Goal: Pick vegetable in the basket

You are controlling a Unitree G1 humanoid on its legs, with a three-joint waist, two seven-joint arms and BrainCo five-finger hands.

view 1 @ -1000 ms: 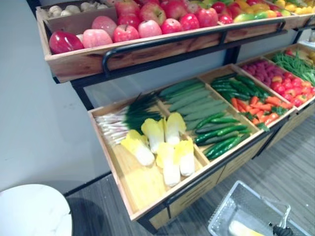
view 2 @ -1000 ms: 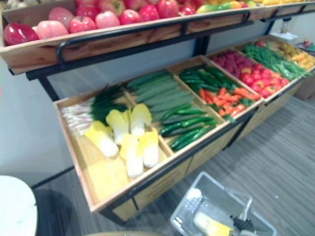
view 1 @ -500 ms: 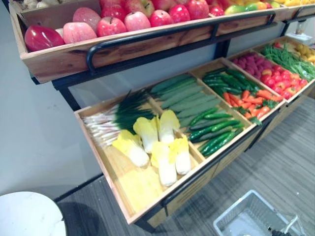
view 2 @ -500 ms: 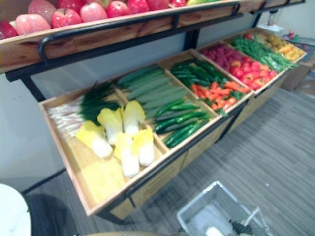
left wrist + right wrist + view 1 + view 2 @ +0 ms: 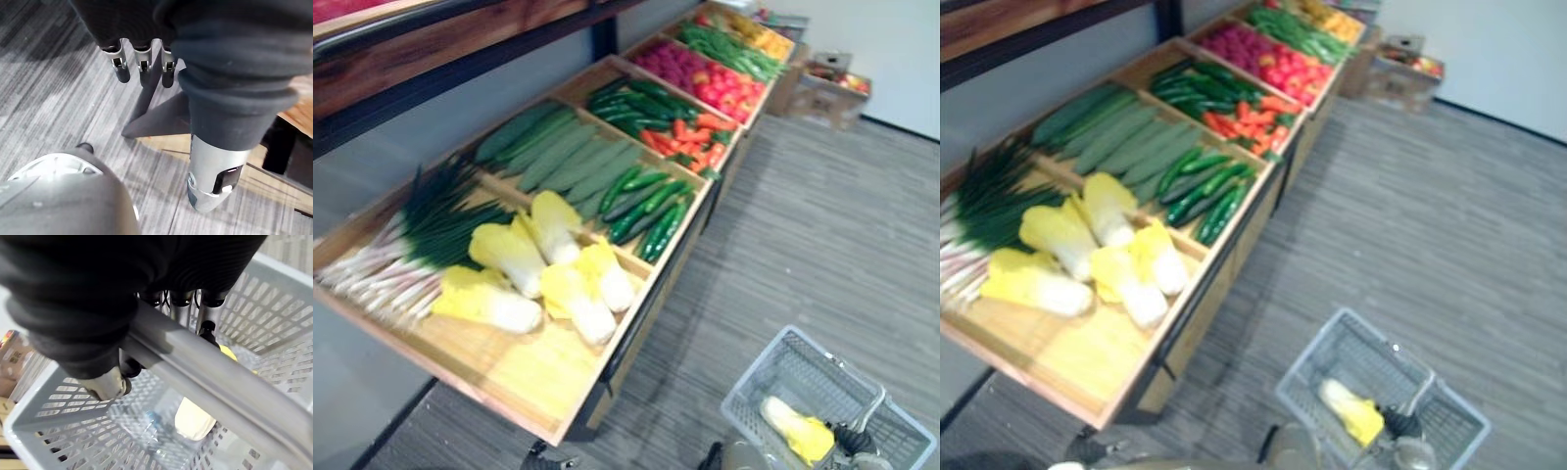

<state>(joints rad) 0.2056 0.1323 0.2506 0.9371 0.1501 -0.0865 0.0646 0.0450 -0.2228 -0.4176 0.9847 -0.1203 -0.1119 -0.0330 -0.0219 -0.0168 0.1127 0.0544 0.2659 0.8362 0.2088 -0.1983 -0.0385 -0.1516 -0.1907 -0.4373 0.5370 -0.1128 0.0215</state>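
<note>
Carrying hand: the right hand (image 5: 122, 308) is curled round the handle (image 5: 205, 372) of the grey basket (image 5: 756, 387), fingers over the bar and thumb beneath it. The basket hangs low at the robot's right, above the floor (image 5: 803, 225).
Task's thing: one cabbage (image 5: 798, 431), white at the stalk and yellow at the leaf, lies loose on the bottom of the basket, and no hand touches it.
Left hand: the left hand (image 5: 142, 54) hangs empty, fingers straight and relaxed, thumb apart from them, over the floor near the foot of the stand.
Stand: the wooden stand (image 5: 529, 377) slopes toward the robot. More cabbages (image 5: 543, 269) lie in its nearest compartment, just beside the scallions (image 5: 421, 235). Cucumbers (image 5: 646, 201) and carrots (image 5: 690, 142) lie in compartments further along.
Step in hand: by the look of it a pick has been delivered and the robot stands a little off from the stand, holding the load. Whether one vegetable is enough cannot be told from the task sentence.
Next move: if another is wanted, the empty left hand would need to rise to the cabbage compartment and close round one head. The right hand would have to keep its grip on the handle and hold the basket level and within reach.
</note>
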